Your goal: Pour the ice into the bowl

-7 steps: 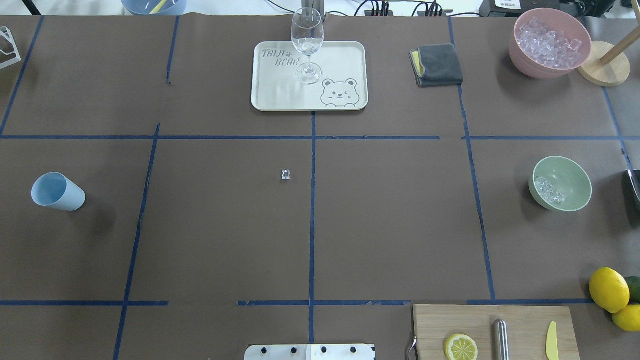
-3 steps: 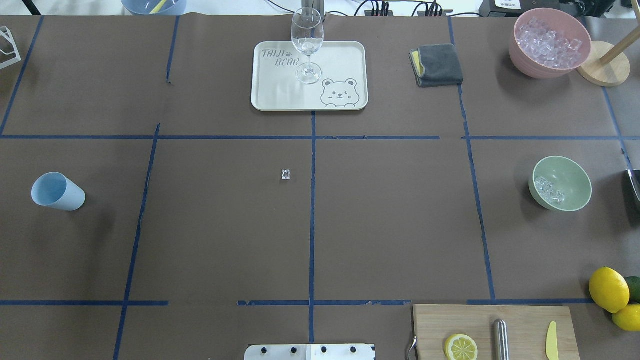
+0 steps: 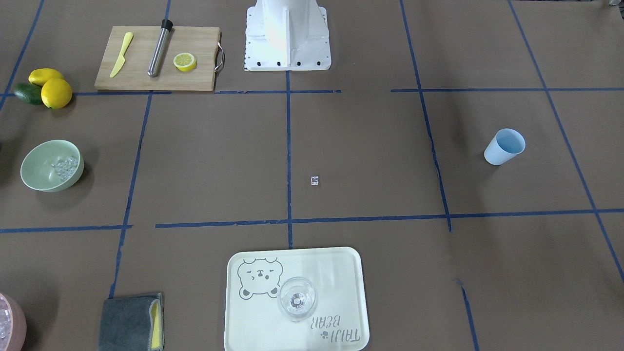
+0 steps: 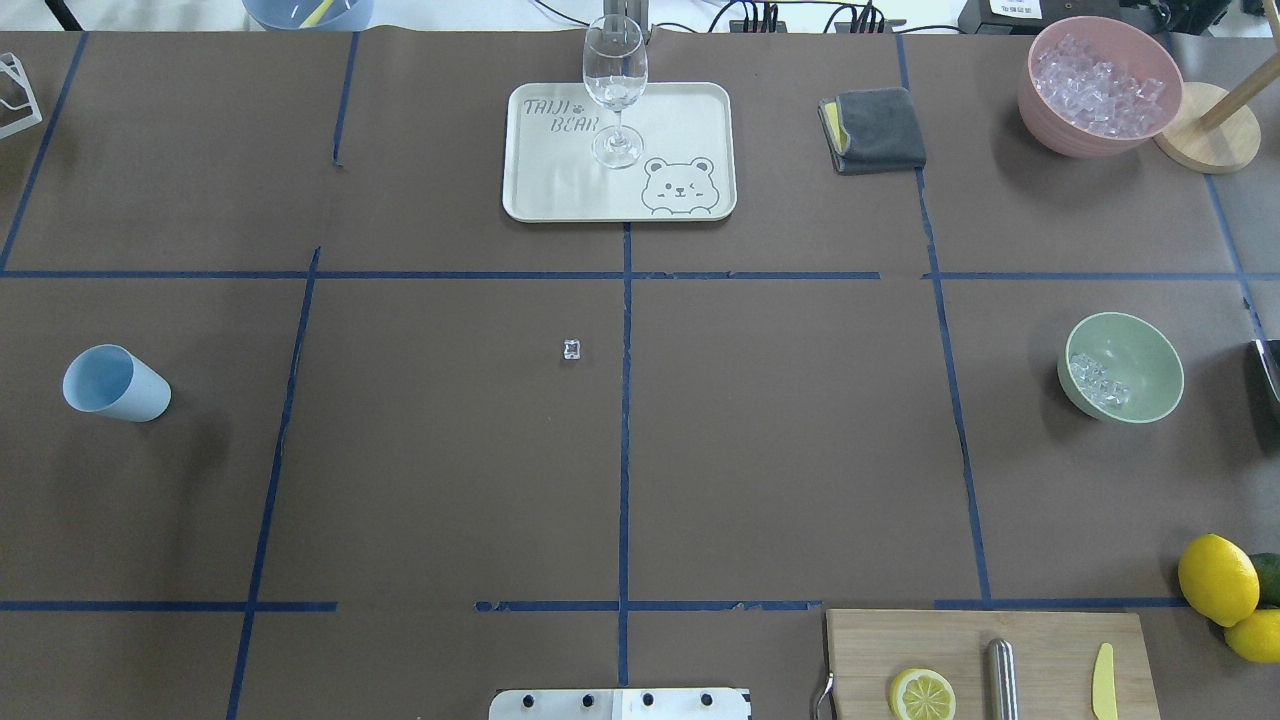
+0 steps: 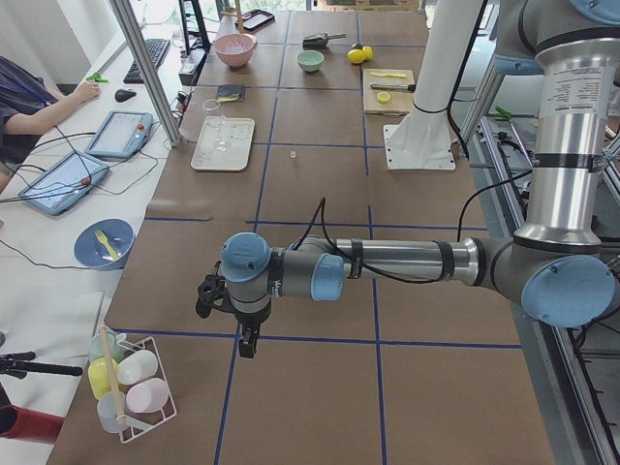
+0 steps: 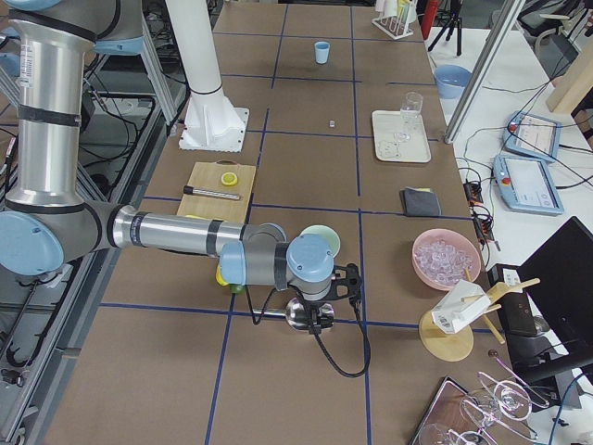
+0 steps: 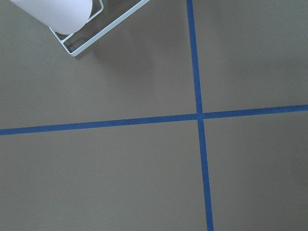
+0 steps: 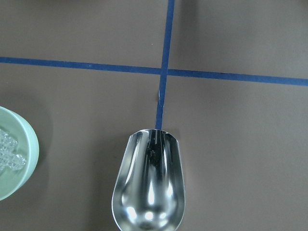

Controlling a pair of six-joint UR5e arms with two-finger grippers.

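The ice point(image 4: 1098, 382) sits in a small pile inside the green bowl point(image 4: 1148, 362) on the worktop's point(image 4: 780, 430) right side, and one loose cube point(image 4: 571, 349) lies near the middle. A metal scoop point(image 8: 149, 187) is near the bowl. I cannot tell how the jaws of the left gripper point(image 5: 247, 341) or the right gripper point(image 6: 317, 318) stand.

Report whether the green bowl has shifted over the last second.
No. In the overhead view the bowl sits exactly where it did, just right of the blue tape line.

Glossy metal scoop point(image 8: 148, 185), matt brown paper point(image 4: 800, 450), smooth mint bowl point(image 4: 1148, 362), glassy clear ice point(image 4: 1098, 381).
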